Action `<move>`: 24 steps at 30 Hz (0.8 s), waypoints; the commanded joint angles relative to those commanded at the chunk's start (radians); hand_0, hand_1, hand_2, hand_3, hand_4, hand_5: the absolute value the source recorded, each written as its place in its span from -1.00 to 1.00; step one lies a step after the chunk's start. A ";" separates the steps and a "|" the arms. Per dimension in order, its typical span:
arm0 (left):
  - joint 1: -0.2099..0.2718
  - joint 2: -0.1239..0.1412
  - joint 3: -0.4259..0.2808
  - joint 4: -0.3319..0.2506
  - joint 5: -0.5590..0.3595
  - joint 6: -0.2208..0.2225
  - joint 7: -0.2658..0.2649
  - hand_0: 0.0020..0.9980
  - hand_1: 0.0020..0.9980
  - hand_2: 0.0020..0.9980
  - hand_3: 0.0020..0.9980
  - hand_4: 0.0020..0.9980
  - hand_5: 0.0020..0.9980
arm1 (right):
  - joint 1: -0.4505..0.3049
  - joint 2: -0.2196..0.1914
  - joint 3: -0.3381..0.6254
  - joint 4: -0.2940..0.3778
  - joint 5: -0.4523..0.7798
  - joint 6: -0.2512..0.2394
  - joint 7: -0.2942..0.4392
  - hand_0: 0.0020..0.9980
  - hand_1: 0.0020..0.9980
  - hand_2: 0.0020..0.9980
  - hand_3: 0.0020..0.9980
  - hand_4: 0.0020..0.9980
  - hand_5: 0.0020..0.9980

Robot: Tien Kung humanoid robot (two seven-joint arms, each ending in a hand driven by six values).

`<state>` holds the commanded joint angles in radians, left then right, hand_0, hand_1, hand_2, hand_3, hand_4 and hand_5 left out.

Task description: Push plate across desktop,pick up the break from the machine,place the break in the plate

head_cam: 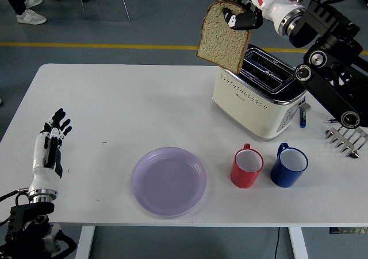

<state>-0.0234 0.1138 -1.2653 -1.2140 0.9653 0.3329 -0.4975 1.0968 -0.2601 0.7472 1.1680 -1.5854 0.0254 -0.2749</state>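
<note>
My right hand (241,15) is shut on a slice of brown bread (223,36) and holds it in the air, above and to the left of the cream toaster (253,101). The toaster's slots show no bread. The lilac plate (169,181) lies empty near the table's front edge, left of the mugs. My left hand (50,147) is held open above the table at the far left, well away from the plate.
A red mug (247,167) and a blue mug (289,165) stand side by side right of the plate, in front of the toaster. A metal rack (347,139) and a small pen-like item (302,116) lie at the right edge.
</note>
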 joint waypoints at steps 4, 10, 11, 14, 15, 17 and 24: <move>0.005 0.001 -0.010 -0.001 0.004 -0.001 0.002 0.67 0.75 0.87 0.79 0.00 0.82 | -0.037 -0.024 -0.078 0.059 0.162 0.032 -0.006 -0.78 -0.53 -0.35 -0.18 -0.29 -0.71; 0.015 0.004 -0.017 0.000 0.005 -0.001 0.003 0.67 0.75 0.87 0.79 0.00 0.82 | -0.092 -0.026 -0.217 0.112 0.237 0.035 -0.010 -0.78 -0.53 -0.35 -0.18 -0.29 -0.71; 0.014 0.003 -0.017 0.000 0.006 -0.002 0.004 0.67 0.75 0.87 0.79 0.00 0.82 | -0.102 -0.023 -0.236 0.118 0.241 0.035 -0.011 -0.78 -0.53 -0.35 -0.18 -0.29 -0.71; 0.011 0.002 -0.014 0.003 0.007 -0.003 0.007 0.67 0.74 0.87 0.80 0.00 0.82 | -0.126 -0.012 -0.290 0.129 0.258 0.038 -0.011 -0.77 -0.54 -0.35 -0.18 -0.30 -0.71; 0.012 0.002 -0.013 0.003 0.008 -0.003 0.008 0.67 0.74 0.87 0.80 0.00 0.82 | -0.131 -0.006 -0.305 0.129 0.263 0.037 -0.010 -0.77 -0.54 -0.35 -0.18 -0.30 -0.71; 0.011 0.003 -0.012 0.004 0.007 -0.004 0.010 0.67 0.74 0.87 0.80 0.00 0.82 | -0.141 0.011 -0.330 0.122 0.274 0.027 -0.004 -0.77 -0.54 -0.35 -0.18 -0.30 -0.71; 0.009 0.002 -0.008 0.005 0.005 -0.007 0.014 0.67 0.73 0.87 0.80 0.00 0.82 | -0.165 0.093 -0.389 0.041 0.260 -0.019 0.028 -0.75 -0.53 -0.35 -0.18 -0.31 -0.69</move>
<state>-0.0140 0.1155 -1.2728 -1.2094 0.9701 0.3258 -0.4832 0.9320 -0.1670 0.3580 1.2086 -1.3253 0.0064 -0.2468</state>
